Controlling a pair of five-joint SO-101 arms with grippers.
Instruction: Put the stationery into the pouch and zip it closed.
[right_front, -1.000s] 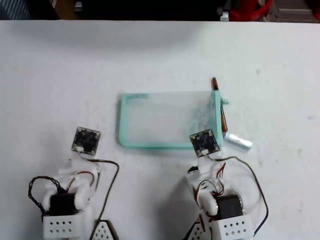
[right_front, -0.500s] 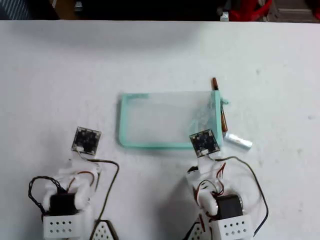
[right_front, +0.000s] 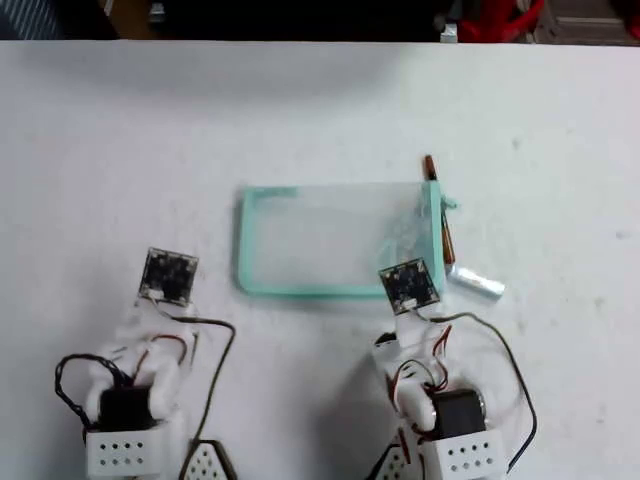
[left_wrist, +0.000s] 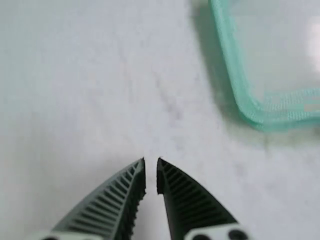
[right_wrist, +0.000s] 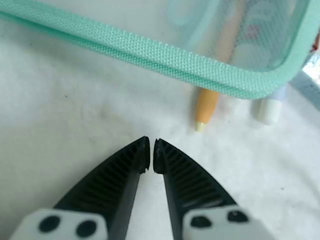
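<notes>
**Both sets of jaws clenched on nothing, and we haven't loaded anything yet**

The left jaws hang over bare bench (left_wrist: 75, 75) near a corner of the mint pouch (right_front: 335, 240). The right jaws sit just off its long edge, where an orange pencil (right_wrist: 207, 107) and a white-tipped pen (right_wrist: 270, 107) poke out past the trim. We reckon the first pick is up next: the right jaws need to open and go for the pencil while the left pins the pouch. No print we can read anywhere.
</notes>
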